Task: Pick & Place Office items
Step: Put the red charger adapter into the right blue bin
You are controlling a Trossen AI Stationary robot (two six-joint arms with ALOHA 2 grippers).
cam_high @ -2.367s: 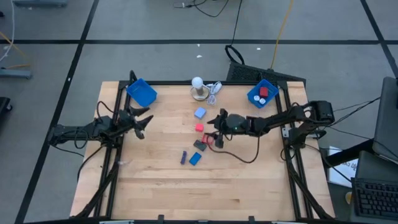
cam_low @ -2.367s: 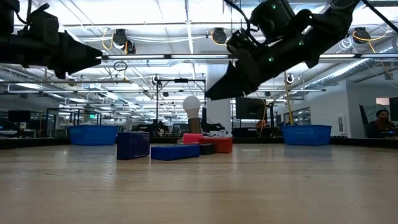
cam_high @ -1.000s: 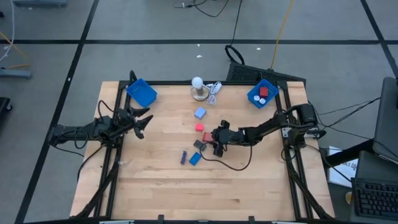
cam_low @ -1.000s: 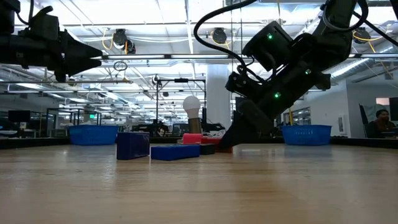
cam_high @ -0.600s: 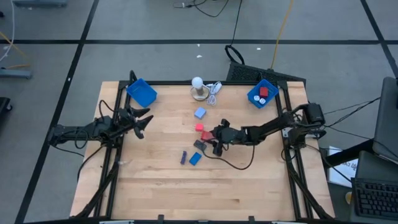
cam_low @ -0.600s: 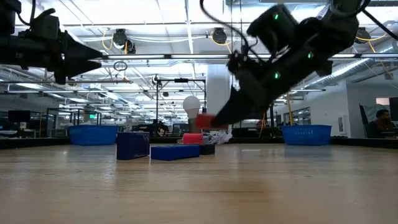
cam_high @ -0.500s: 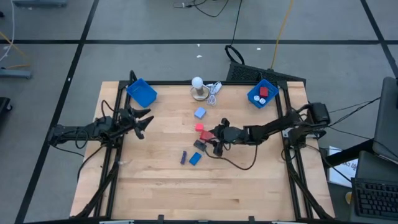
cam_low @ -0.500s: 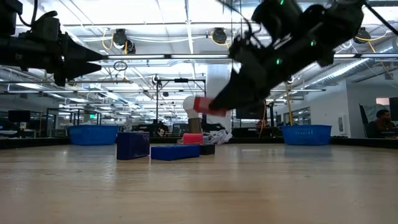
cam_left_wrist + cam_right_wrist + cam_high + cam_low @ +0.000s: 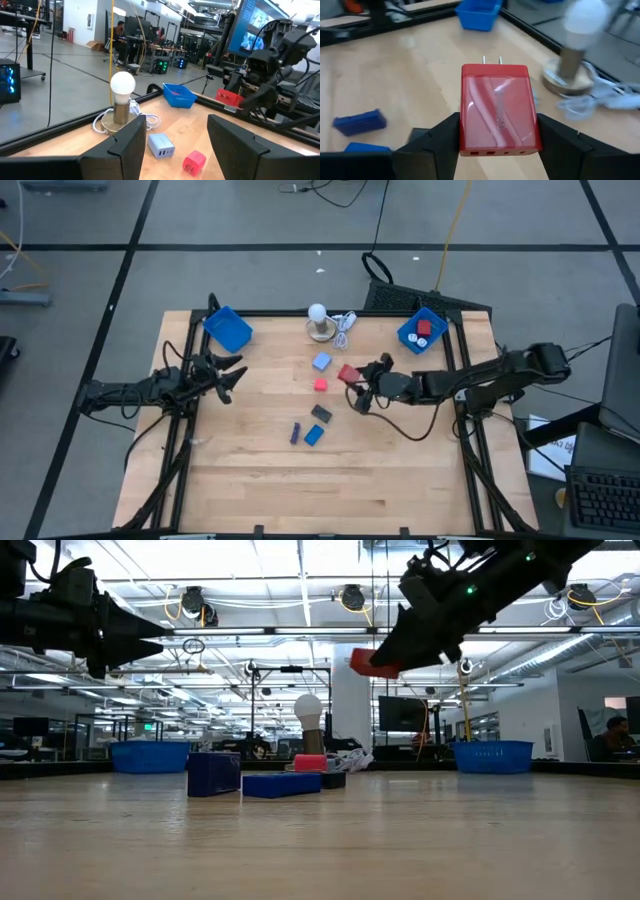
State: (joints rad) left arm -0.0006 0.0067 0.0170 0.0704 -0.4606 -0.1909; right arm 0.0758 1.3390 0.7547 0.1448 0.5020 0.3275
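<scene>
Holding a red charger between our right gripper fingers, we have it lifted clear of the table, a little right of centre in the high view. From the right wrist camera the jaws sit against the charger's two sides, its two metal prongs pointing away from us. In the low view the same red charger hangs high in the upper middle of the frame, well above the wood.

Our left gripper waits at the left edge of the table in the high view, just below the blue tray in the upper left corner. Its jaws stand apart with nothing between them, as the left wrist view shows.

Other pieces lie on the table in the middle of the high view: a light blue block toward the top, a small red block just below it, a dark grey block lower down, then a blue block and a purple block side by side near the bottom of the group. All of these are apart from one another and from our right gripper.

A second blue tray sits in the upper right corner of the table and holds a few small pieces, one of them red. At the top centre stands a white bulb on a round base with a white cord coiled beside it.
</scene>
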